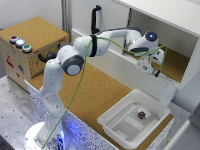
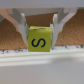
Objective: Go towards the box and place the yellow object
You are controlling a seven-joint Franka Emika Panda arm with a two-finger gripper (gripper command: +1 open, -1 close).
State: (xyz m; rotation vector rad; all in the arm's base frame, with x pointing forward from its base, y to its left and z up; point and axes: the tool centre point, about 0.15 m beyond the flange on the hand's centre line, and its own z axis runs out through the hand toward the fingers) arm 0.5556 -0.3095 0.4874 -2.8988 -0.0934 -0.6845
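In the wrist view my gripper is shut on the yellow object, a small yellow-green block with a dark "S" mark, held between the two fingers above a cork surface and a white ledge. In the exterior view the gripper hangs by the open white shelf, above and beyond the box, a shallow white tub at the exterior view's lower right. A tiny dark brownish object lies inside the tub. The block is too small to make out in the exterior view.
A cork-topped wooden box with coloured buttons stands at the exterior view's left. A white shelf unit with a cork floor is behind the gripper. A green cable runs along the arm. The cork tabletop spreads between.
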